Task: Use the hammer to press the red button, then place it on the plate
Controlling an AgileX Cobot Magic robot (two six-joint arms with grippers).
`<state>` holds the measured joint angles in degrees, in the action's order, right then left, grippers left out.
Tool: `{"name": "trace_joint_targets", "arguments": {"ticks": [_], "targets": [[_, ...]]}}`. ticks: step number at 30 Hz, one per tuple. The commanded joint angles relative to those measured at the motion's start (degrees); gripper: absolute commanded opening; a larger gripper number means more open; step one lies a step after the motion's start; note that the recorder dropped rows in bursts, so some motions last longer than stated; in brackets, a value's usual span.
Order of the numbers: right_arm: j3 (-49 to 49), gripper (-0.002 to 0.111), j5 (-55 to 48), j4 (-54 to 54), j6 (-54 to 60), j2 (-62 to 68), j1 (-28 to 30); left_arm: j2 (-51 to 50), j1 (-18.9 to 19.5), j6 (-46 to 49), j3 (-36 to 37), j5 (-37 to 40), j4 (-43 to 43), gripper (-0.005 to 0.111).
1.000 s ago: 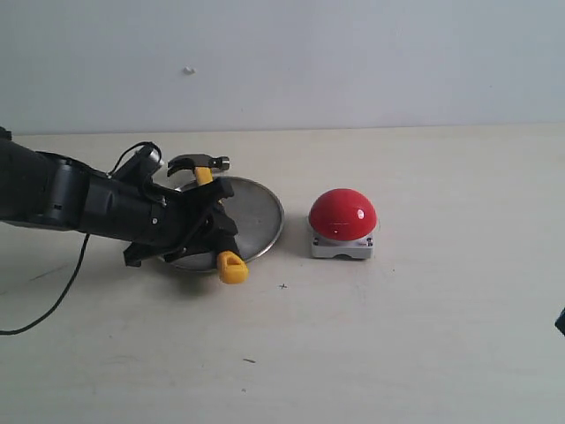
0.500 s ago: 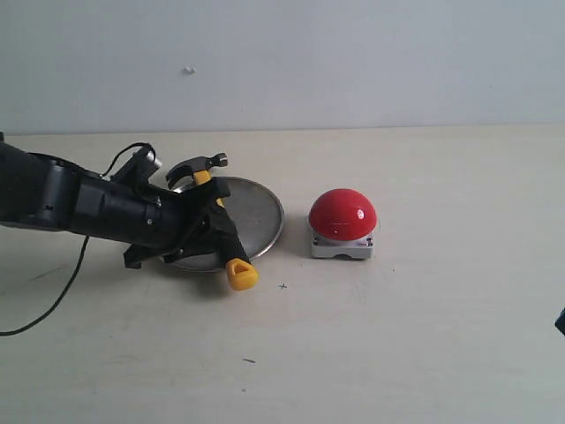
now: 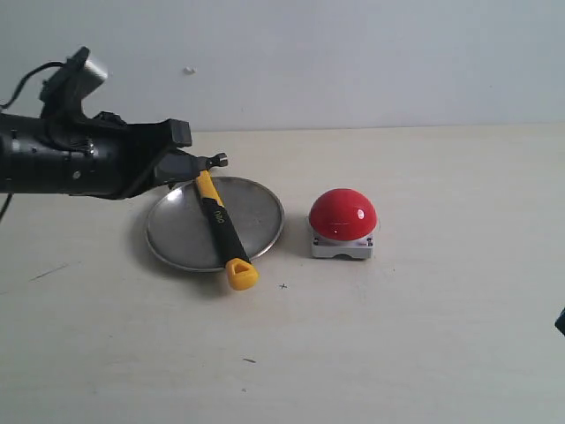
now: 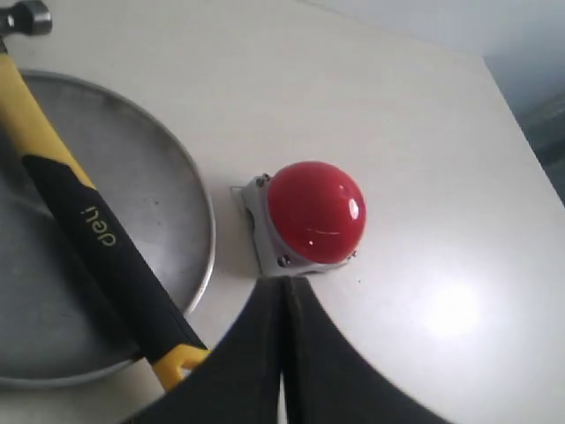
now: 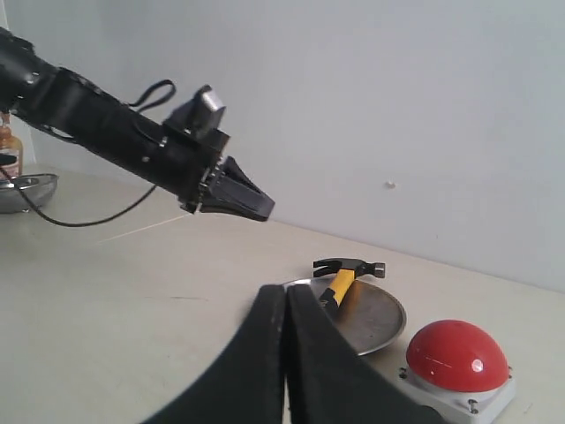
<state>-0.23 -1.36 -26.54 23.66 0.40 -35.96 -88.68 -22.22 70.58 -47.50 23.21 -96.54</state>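
Left hand (image 3: 179,134), closed and empty, hangs near the plate's (image 3: 177,234) far rim; hammer (image 3: 216,221) seemingly overhangs both edges, bare table (image 3: 397,336) around.

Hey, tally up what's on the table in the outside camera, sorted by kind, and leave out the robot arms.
Hammer: 1
Metal plate: 1
Red push-button: 1
Total: 3
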Motion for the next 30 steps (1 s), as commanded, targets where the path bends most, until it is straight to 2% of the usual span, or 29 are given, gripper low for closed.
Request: {"name": "trace_joint_targets", "arguments": {"ticks": [1, 5, 10, 17, 23, 30], "targets": [[0.23, 0.000, 0.14, -0.07, 0.21, -0.28, 0.01, 12.30, -4.65, 9.34, 8.38, -6.63, -3.41, 0.000], [0.23, 0.000, 0.14, -0.07, 0.21, -0.28, 0.01, 24.07, -6.57, 11.73, 14.96, -7.67, -3.41, 0.000], [0.23, 0.000, 0.14, -0.07, 0.21, -0.28, 0.01, 41.50, -6.57, 11.87, 22.07, -3.24, -3.41, 0.000], [0.23, 0.000, 0.14, -0.07, 0.21, -0.28, 0.01, 61.01, -6.57, 11.63, 29.03, -2.38, -3.41, 0.000], [0.23, 0.000, 0.14, -0.07, 0.21, -0.28, 0.01, 69.77, -6.57, 11.63, 29.98, -2.50, -3.41, 0.000], [0.23, 0.000, 0.14, -0.07, 0.21, -0.28, 0.01, 72.35, -6.57, 11.63, 29.98, -2.50, -3.41, 0.000]]}}
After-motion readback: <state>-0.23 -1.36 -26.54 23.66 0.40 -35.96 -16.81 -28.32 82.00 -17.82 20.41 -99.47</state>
